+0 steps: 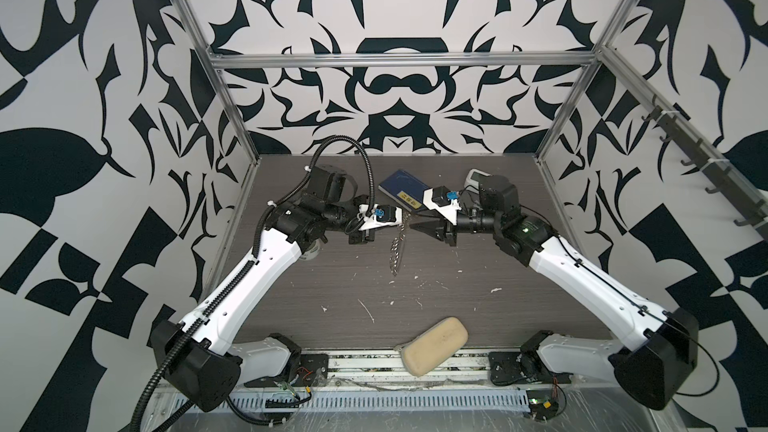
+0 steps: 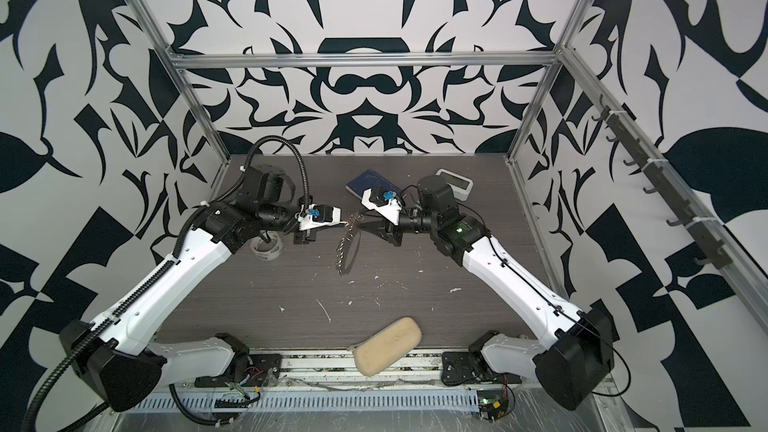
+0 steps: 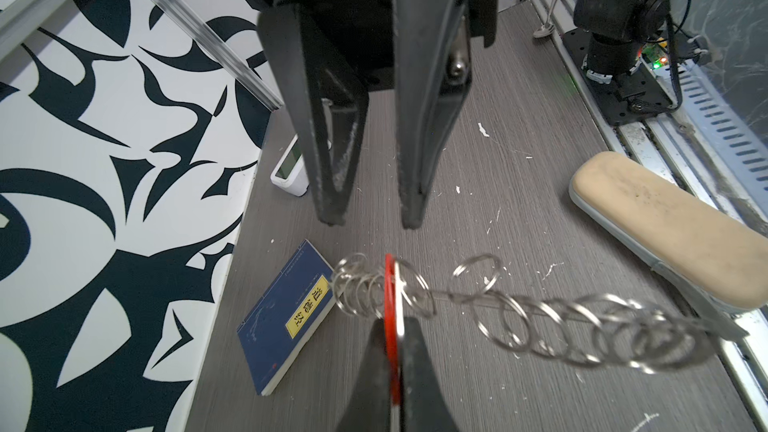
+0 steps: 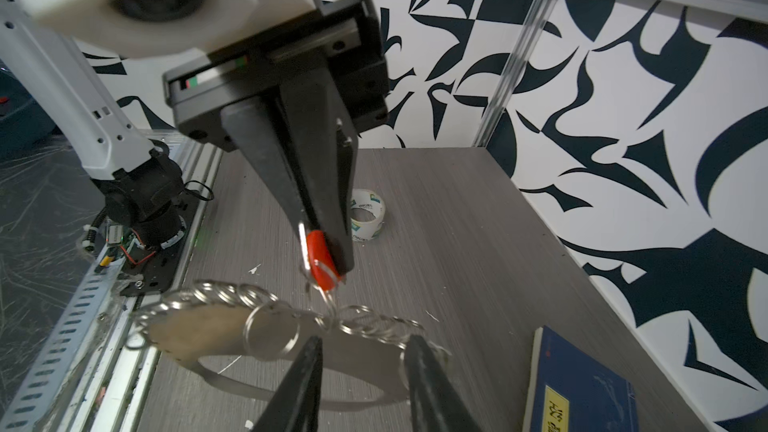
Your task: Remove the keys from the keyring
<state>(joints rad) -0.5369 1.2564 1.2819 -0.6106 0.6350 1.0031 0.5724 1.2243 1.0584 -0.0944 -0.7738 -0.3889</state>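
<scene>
— What is on the desk (image 1: 457, 284), from left to right?
— One roll of tape (image 2: 274, 252) sits far left. Next come the left jaws, fingers (image 4: 324, 160) squeezed tight on the keys (image 4: 320, 257) by their one red tag. I cannot tell how many keys are in the bunch.
— And the keyring (image 1: 397, 249)?
— One hoop, hanging from that bunch between the two arms. Whether its low end touches the desk I cannot tell. Its small rings (image 3: 540, 317) overlap too much to count.
— The right jaws?
— Partly open, with two fingers (image 3: 332, 184) apart, nothing between them, and tips just short of the keyring.
— Anything else?
— One blue book (image 1: 399, 189) lies behind the middle. One white device (image 2: 455, 180) is further right, and one beige pad (image 1: 434, 344) is at the front edge.
</scene>
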